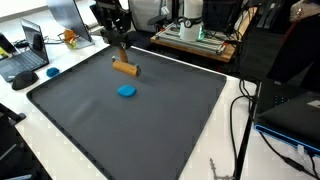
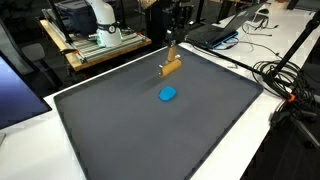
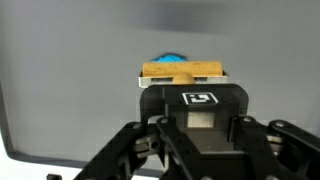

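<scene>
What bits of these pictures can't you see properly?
- The gripper: small and dark in both exterior views, though one can tell that it grips the wooden block.
- The blue disc: in the wrist view, mostly hidden behind the wooden block.
- The wooden block's lower part: in the wrist view, covered by the gripper's own body.

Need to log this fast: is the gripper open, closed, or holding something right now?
Gripper: holding the wooden block above the mat.
</scene>
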Controlling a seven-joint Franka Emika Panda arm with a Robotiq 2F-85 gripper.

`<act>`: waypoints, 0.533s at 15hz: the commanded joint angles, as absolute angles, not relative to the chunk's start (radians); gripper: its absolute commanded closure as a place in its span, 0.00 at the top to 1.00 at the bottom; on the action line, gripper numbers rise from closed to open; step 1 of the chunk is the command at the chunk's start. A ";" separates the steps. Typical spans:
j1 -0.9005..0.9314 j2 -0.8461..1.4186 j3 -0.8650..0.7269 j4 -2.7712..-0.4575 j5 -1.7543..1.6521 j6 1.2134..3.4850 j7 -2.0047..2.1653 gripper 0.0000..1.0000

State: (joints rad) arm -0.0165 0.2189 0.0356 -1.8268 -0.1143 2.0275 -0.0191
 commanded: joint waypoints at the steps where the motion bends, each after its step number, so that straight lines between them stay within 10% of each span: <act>1: -0.006 0.226 0.022 -1.820 -0.111 2.053 -0.036 0.46; 4: -0.007 0.234 0.020 -1.813 -0.111 2.070 -0.049 0.46; 5: -0.003 0.252 0.013 -1.800 -0.132 2.083 -0.020 0.21; 8: -0.006 0.296 0.010 -1.784 -0.122 2.088 -0.014 0.21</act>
